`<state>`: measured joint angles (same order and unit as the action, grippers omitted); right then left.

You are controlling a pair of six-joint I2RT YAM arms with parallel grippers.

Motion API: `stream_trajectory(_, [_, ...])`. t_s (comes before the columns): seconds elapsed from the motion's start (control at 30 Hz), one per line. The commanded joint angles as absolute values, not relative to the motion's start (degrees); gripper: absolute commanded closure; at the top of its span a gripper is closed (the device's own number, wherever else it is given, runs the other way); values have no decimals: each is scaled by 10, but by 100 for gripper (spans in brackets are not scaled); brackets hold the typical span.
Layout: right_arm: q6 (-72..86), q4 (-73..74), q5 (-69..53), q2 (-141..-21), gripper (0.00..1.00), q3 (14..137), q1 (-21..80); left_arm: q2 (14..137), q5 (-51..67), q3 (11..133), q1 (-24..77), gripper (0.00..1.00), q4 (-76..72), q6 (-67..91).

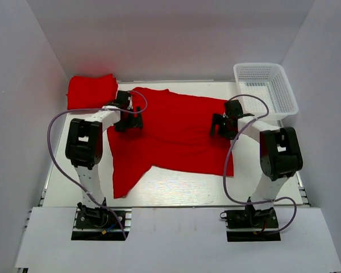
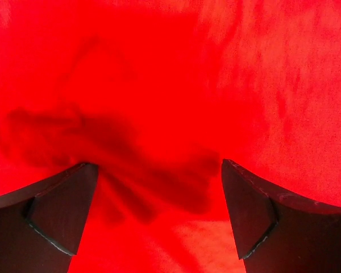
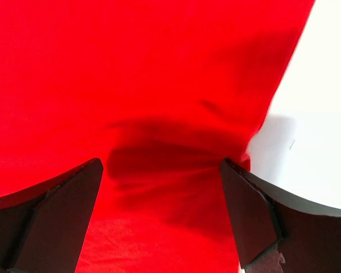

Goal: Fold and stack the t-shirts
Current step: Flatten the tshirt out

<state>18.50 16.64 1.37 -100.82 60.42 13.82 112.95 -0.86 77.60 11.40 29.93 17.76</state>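
**Two open grippers on a red shirt**

From above, the arm bases point(image 1: 99, 219) sit nearest. Past them the spread t-shirt point(image 1: 176, 133) lies on the table point(image 1: 176, 185). The folded t-shirt point(image 1: 91, 91) waits far left.

Left wrist: the left gripper point(image 2: 159, 170) gapes wide over wrinkled cloth.

Right wrist: the right gripper point(image 3: 162, 165) gapes wide at the shirt's right edge.

I think both should pinch the cloth firmly, then lift together.

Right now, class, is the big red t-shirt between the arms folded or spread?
Spread: the t-shirt lies open across the table, wrinkled, not yet folded.
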Motion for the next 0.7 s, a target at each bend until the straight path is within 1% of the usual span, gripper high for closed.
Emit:
stream_trajectory(0.0, [201, 185, 47, -1072, 10, 648, 110, 1177, 32, 816, 112, 0, 285, 167])
stream_trajectory(0.1, [199, 201, 48, -1109, 10, 695, 85, 1209, 57, 855, 112, 0, 285, 162])
stream_trajectory(0.2, [175, 221, 44, -1163, 10, 783, 67, 1243, 70, 901, 112, 0, 295, 162])
stream_trajectory(0.27, [159, 254, 45, -1193, 10, 835, 59, 1254, 70, 931, 112, 0, 315, 162])
stream_trajectory(0.37, [108, 275, 5, -1208, 10, 895, 61, 1244, 70, 953, 112, 0, 328, 155])
stream_trajectory(0.43, [82, 275, -18, -1185, 10, 902, 63, 1211, 70, 960, 112, 0, 336, 149])
stream_trajectory(0.5, [66, 275, -32, -1154, 10, 888, 66, 1177, 59, 941, 112, 0, 342, 142])
stream_trajectory(0.53, [60, 272, -31, -1125, 10, 882, 67, 1138, 54, 931, 112, 0, 342, 142])
stream_trajectory(0.6, [49, 263, -35, -1083, 10, 846, 69, 1091, 46, 884, 112, 0, 350, 157])
stream_trajectory(0.63, [44, 258, -40, -1037, 10, 836, 71, 1038, 46, 862, 112, 0, 350, 163])
stream_trajectory(0.67, [36, 254, -45, -1021, 10, 803, 72, 1008, 46, 837, 112, 0, 350, 170])
